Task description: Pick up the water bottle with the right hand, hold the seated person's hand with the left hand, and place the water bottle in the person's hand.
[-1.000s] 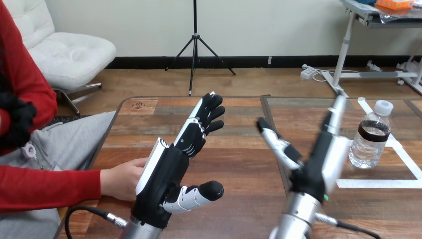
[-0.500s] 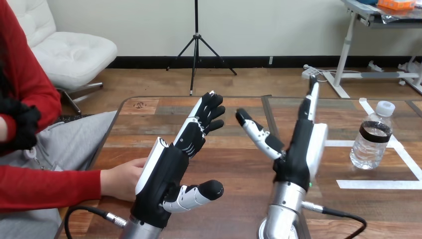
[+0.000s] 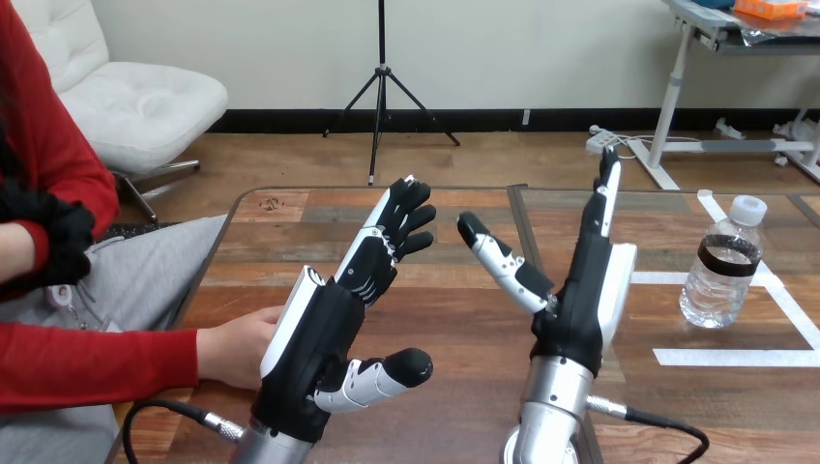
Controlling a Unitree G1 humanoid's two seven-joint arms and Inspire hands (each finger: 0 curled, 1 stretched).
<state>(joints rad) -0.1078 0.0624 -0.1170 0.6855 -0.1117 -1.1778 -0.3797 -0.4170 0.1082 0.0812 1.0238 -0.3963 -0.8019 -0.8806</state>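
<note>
Swinging left and upright within 1 s, right hand [image 3: 578, 295] now sits steady, fingers straight, thumb wide, empty. Bottle [image 3: 720, 266] stands untouched on table [image 3: 464, 391], well apart. Left hand [image 3: 321, 336] unchanged, open beside person's hand [image 3: 237, 345]. Pickup looks not yet begun.

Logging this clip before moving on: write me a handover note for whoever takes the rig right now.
Left hand: open, fingers straight, raised beside the person's hand, not gripping it.
Right hand: open, upright, holding nothing.
Water bottle: standing capped on the table, to the right of the right hand, apart.
Done: nothing.
To do: grasp bottle, hold person's hand, place bottle in it.
</note>
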